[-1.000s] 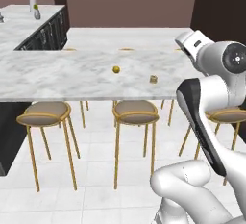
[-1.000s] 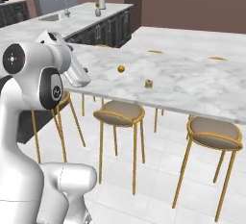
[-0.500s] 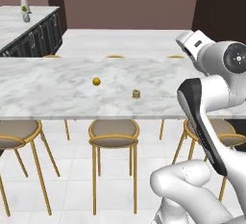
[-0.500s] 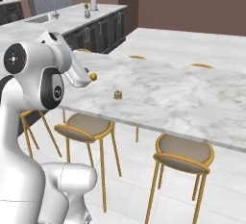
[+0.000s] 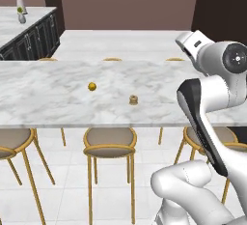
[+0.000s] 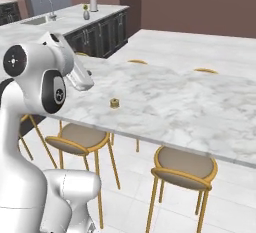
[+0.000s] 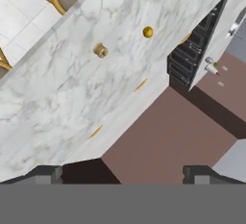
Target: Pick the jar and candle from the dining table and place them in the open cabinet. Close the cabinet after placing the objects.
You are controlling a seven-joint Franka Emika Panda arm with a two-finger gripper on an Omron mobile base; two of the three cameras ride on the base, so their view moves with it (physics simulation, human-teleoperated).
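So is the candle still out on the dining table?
Yes: the candle stands on the dining table, near its stool-side edge, apart from the golden knob.

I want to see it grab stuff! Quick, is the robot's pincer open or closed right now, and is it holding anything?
Pincer: open, tips spread wide, holding nothing. The jar and candle sit on the dining table.

Table: dining table (image 5: 43, 93), long white marble, grey veins.
On it: candle (image 5: 133, 100), near the front edge.
Also on it: small gold ball (image 5: 92, 86), apart from the candle, to its left.
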